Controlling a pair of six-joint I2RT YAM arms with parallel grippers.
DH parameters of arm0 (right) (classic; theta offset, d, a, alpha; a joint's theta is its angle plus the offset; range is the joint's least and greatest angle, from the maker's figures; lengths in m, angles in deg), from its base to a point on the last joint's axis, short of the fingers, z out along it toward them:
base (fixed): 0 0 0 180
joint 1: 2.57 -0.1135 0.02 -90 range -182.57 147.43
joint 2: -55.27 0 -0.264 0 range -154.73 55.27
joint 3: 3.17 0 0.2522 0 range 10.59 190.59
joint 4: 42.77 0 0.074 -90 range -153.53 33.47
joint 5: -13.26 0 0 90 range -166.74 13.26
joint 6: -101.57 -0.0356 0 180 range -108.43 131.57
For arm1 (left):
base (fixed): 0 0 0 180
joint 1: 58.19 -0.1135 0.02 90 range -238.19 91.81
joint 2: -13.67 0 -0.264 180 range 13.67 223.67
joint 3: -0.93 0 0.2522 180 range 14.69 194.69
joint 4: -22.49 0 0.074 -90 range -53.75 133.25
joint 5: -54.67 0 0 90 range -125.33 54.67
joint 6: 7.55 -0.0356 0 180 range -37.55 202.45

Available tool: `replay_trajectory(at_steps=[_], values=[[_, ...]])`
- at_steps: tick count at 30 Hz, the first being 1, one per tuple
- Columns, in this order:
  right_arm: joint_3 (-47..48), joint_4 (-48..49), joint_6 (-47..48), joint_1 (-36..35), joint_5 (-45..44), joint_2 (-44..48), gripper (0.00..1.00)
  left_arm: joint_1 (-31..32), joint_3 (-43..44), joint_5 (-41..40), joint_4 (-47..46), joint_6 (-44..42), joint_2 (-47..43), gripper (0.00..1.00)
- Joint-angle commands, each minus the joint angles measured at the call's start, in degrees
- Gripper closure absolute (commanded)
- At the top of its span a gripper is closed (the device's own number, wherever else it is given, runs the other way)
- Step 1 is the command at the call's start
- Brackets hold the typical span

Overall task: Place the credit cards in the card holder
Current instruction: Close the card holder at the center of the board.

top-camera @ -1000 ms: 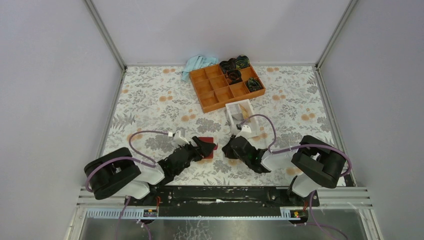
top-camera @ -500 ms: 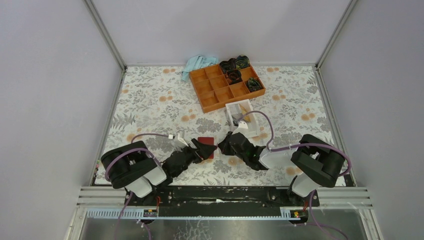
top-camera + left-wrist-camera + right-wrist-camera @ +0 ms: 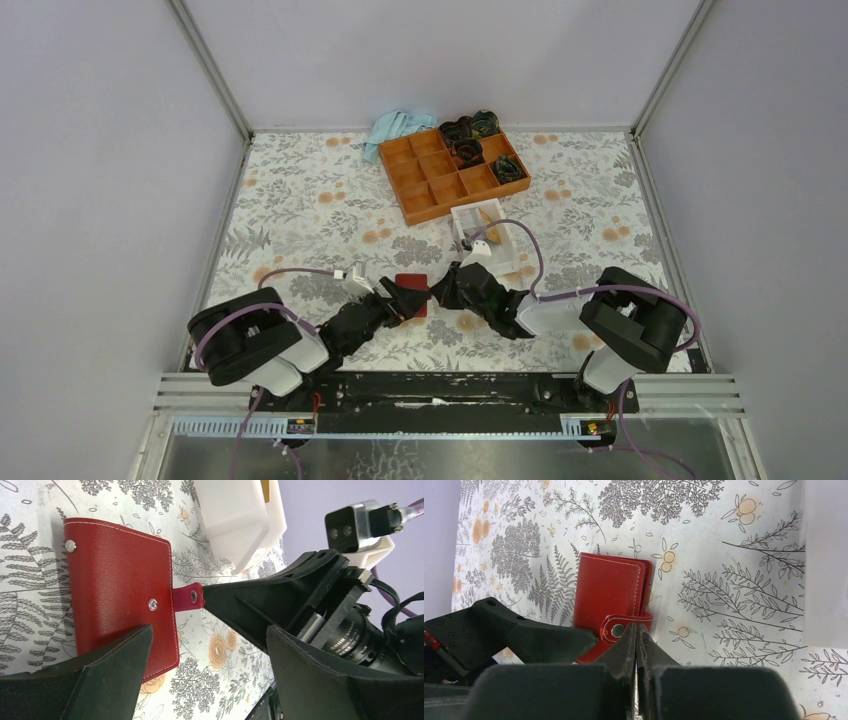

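The dark-red card holder (image 3: pixel 409 282) lies closed on the flowered table, its snap tab (image 3: pixel 186 596) unsnapped and sticking out sideways. My left gripper (image 3: pixel 209 630) is open; one finger (image 3: pixel 85 675) is over the holder's near corner, the other is beside the tab. My right gripper (image 3: pixel 636 628) is shut, and its tips touch the tab's end (image 3: pixel 619 629); I cannot tell if the tab is pinched. In the top view the left gripper (image 3: pixel 408 298) and the right gripper (image 3: pixel 438 292) meet at the holder. A tan-gold card (image 3: pixel 489 216) stands in a whitish box (image 3: pixel 470 232). No light blue card shows.
The whitish box (image 3: pixel 240 525) stands just beyond the holder, at the right edge of the right wrist view (image 3: pixel 826 555). An orange compartment tray (image 3: pixel 415 210) with dark coiled items (image 3: pixel 470 150) is at the back, with a light blue cloth (image 3: pixel 395 128) beside it.
My right gripper has moved left from beside the holder until its tips reach the snap tab. My left arm has shifted its base joints; its gripper stays at the holder.
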Motion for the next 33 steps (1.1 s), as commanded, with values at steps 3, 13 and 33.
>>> replay_trajectory(at_steps=[3, 13, 33], values=[[2.37, 3.23, 0.76, 0.09, 0.56, -0.5, 1.0, -0.32, 0.83, -2.04, 5.63, 0.01, -1.45, 0.09], [3.71, 3.67, 0.79, -0.56, 1.83, -2.66, 1.0, -0.36, 1.26, -2.33, 6.85, 0.14, -1.27, 0.09], [5.97, 3.46, 1.84, -0.53, 6.18, -5.98, 1.0, -0.35, 0.9, -2.65, 7.76, 0.36, -1.55, 0.09]])
